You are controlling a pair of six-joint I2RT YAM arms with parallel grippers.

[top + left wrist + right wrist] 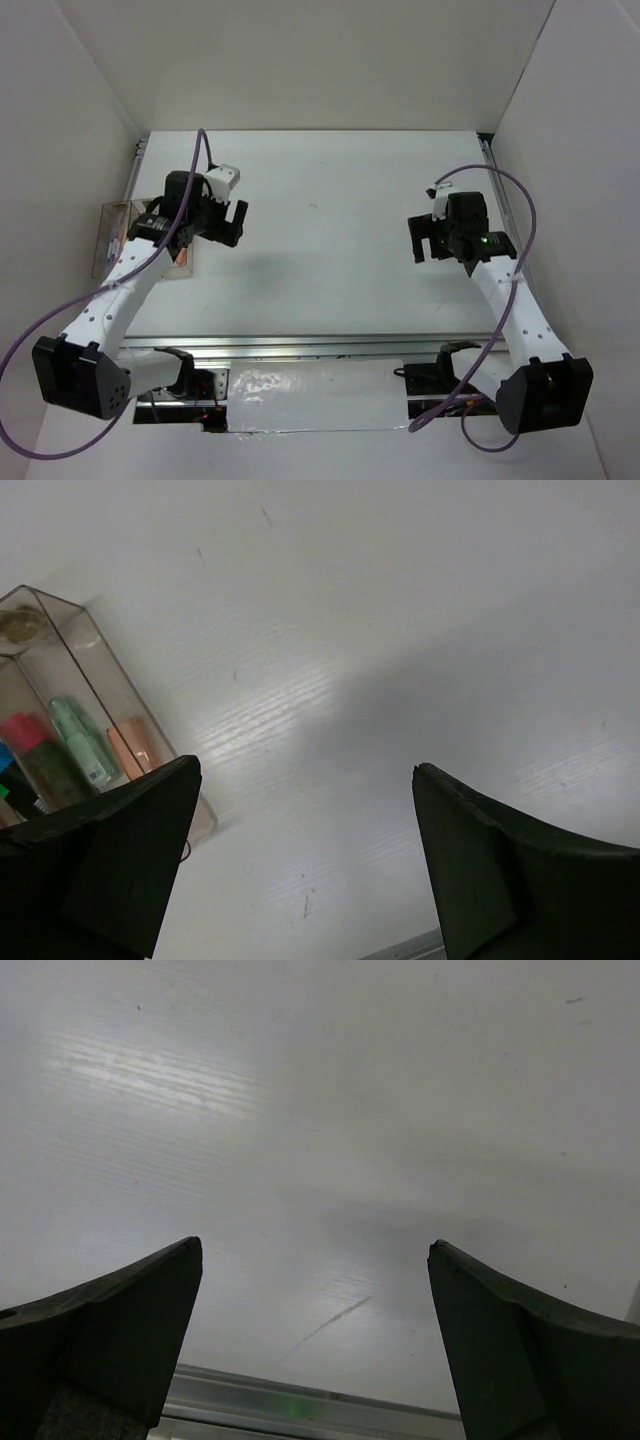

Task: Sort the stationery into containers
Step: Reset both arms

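My left fingers [110, 860] and right fingers [110, 1330] stand wide apart, holding nothing, above the bench [320, 1110]. I see no loose stationery, so the sorting looks done and I'd only retreat. The containers [95, 670] at the bench's left edge show one pink highlighter [28, 730], one mint green highlighter [82, 742] and one orange stub [135, 748]; the rest is hidden.

Brownish clear containers [98, 668] show a mint green highlighter [82, 742], a pink highlighter [24, 730] and an orange stub [131, 748].

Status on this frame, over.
Left gripper open, empty. Right gripper open, empty. Mint green highlighter, pink highlighter in clear bin. No loose stationery seen.
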